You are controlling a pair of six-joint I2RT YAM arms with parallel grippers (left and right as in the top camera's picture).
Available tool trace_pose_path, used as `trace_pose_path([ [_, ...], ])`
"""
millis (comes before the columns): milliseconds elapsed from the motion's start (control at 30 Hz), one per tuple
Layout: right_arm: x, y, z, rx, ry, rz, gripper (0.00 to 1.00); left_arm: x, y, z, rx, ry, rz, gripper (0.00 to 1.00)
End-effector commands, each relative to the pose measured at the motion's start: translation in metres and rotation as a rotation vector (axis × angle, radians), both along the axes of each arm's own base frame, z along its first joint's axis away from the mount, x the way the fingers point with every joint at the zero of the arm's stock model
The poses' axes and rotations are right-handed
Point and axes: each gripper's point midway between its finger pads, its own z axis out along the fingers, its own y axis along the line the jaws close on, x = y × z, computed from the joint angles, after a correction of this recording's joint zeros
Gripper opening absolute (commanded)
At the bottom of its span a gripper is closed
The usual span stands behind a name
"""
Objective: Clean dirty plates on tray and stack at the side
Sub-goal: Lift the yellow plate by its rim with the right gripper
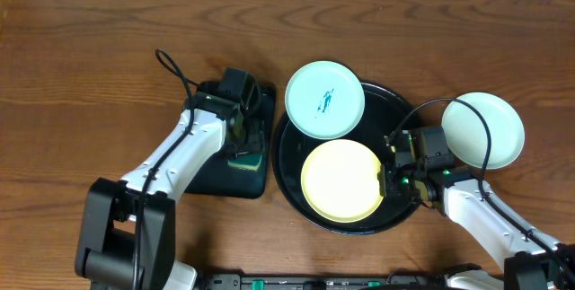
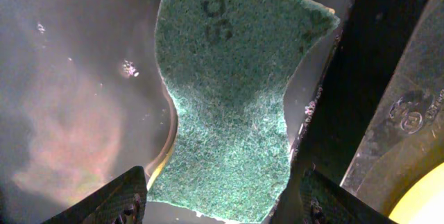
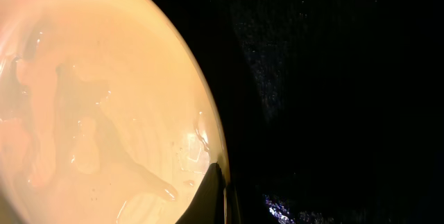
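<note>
The yellow plate (image 1: 340,180) lies in the round black tray (image 1: 286,160). My right gripper (image 1: 391,179) is shut on its right rim. In the right wrist view one finger (image 3: 222,196) lies over the wet plate's (image 3: 104,92) edge, with the tray (image 3: 333,78) beside it. A mint-blue plate with a teal smudge (image 1: 324,99) rests on the tray's far left rim. A clean-looking mint-blue plate (image 1: 483,128) sits on the table at the right. My left gripper (image 1: 239,128) is open, its fingers (image 2: 222,200) on either side of a green sponge (image 2: 229,99).
The sponge (image 1: 244,157) lies in a small rectangular black tray (image 1: 220,178) left of the round tray; its glossy floor shows in the left wrist view (image 2: 69,78). Bare wooden table (image 1: 81,65) lies at the far left and along the back.
</note>
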Motion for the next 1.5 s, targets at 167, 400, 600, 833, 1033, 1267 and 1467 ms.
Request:
trace_pose_path([
  [167, -0.012, 0.029, 0.01, 0.156, 0.013, 0.117, 0.01, -0.008, 0.001, -0.005, 0.002, 0.025, -0.006, 0.72],
  [400, -0.002, 0.029, 0.031, 0.161, -0.076, 0.113, 0.01, -0.008, 0.001, -0.005, 0.003, 0.025, -0.006, 0.72],
  [600, 0.012, 0.003, 0.044, 0.016, -0.185, 0.042, 0.01, -0.007, 0.001, -0.004, 0.002, 0.023, -0.006, 0.73],
  [833, 0.023, -0.036, 0.061, -0.173, -0.288, -0.085, 0.01, -0.007, 0.001, -0.004, 0.001, 0.02, -0.006, 0.73],
  [1033, 0.025, -0.061, 0.077, -0.302, -0.321, -0.15, 0.01, -0.006, 0.001, -0.004, 0.0, 0.017, -0.006, 0.73],
  [1267, 0.018, -0.074, 0.1, -0.423, -0.28, -0.19, 0.01, -0.006, 0.001, -0.004, 0.0, 0.017, -0.006, 0.73],
  [1467, 0.024, -0.087, 0.121, -0.556, -0.349, -0.25, 0.01, -0.006, 0.001, -0.004, 0.0, 0.017, -0.006, 0.73],
])
